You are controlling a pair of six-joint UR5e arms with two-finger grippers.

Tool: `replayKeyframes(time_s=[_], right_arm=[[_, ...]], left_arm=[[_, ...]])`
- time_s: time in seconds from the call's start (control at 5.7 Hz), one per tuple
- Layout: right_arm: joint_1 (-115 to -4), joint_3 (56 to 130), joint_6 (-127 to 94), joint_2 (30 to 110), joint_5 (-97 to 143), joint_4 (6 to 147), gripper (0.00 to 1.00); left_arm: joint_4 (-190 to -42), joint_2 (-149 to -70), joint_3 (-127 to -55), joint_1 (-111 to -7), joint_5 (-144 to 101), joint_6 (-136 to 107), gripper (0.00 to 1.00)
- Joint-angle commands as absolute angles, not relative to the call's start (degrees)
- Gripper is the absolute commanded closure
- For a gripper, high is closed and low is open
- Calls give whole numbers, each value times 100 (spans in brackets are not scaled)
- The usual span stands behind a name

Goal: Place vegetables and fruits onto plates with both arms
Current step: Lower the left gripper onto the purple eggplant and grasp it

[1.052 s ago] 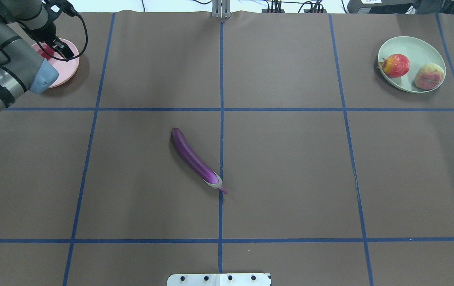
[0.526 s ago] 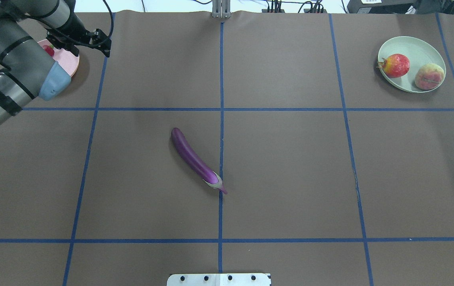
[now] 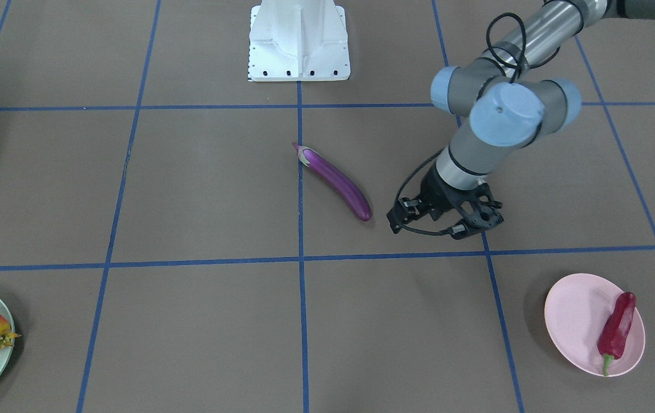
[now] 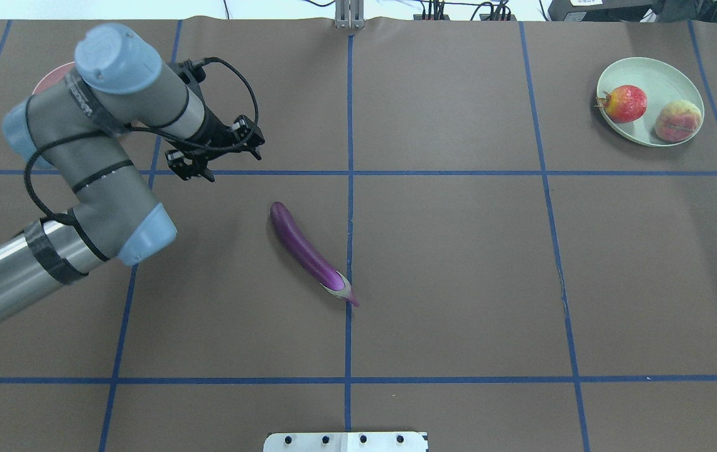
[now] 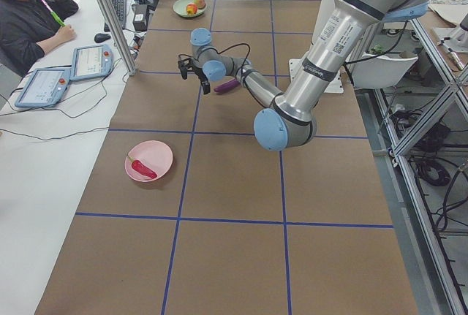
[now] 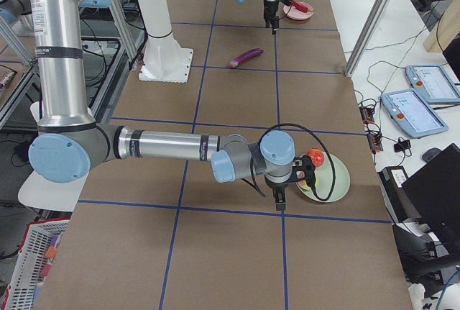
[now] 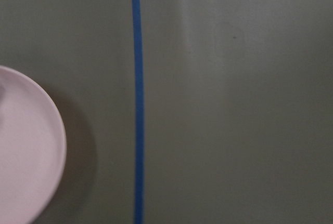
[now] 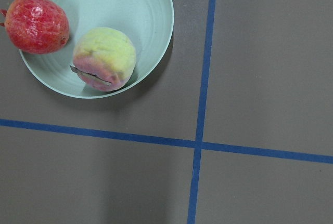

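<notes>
A long purple eggplant lies on the brown mat near the table's middle, also in the front-facing view. My left gripper is open and empty, hovering a little to the eggplant's far left. A red chili lies on the pink plate. The mint green plate holds the pomegranate-like fruit and the peach. The right wrist view looks down on that plate. My right arm shows only in the exterior right view, beside the green plate; its gripper is open.
The white pedestal stands at the robot's edge of the table. Blue tape lines grid the mat. An operator sits beside tablets on the side bench. The pink plate's rim shows in the left wrist view.
My left arm has swung from over the pink plate toward the table's middle, closer to the eggplant. The chili stays on the pink plate. Nothing else moved.
</notes>
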State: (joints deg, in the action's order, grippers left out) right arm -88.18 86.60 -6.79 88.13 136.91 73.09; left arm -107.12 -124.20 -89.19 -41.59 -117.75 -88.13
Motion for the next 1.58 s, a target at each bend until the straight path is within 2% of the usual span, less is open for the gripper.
replayKeyframes(time_s=[0.0, 0.18, 0.35, 0.53, 0.7, 1.05, 1.23, 1.4], right_arm=[[-8815, 8657, -677, 8833, 13685, 7295, 0], [-8824, 8657, -677, 8833, 13685, 7295, 0], [-8824, 8657, -677, 8868, 13685, 7295, 0], [-8824, 8666, -677, 8868, 13685, 7295, 0], [-8824, 8666, -677, 8868, 13685, 7286, 0], [-8824, 8666, -677, 8868, 13685, 7286, 0], [-8816, 8666, -677, 8868, 13685, 7286, 0], [-8824, 8666, -677, 8877, 13685, 7286, 0]], left_arm=[[-10225, -12489, -9123, -3125, -10868, -9622, 0], [-10170, -12515, -9071, -2763, -10559, -9746, 0], [-10082, -12620, -9009, -2603, -10512, -9991, 8], [-9794, -12638, -9017, -2593, -10468, -9984, 62], [-9643, -12734, -9070, -2610, -10485, -9923, 100], [-9633, -12735, -9123, -2750, -10503, -9739, 100], [-9494, -12666, -9384, -3064, -10546, -8859, 100], [-8666, -12691, -9482, -3572, -10634, -7458, 100]])
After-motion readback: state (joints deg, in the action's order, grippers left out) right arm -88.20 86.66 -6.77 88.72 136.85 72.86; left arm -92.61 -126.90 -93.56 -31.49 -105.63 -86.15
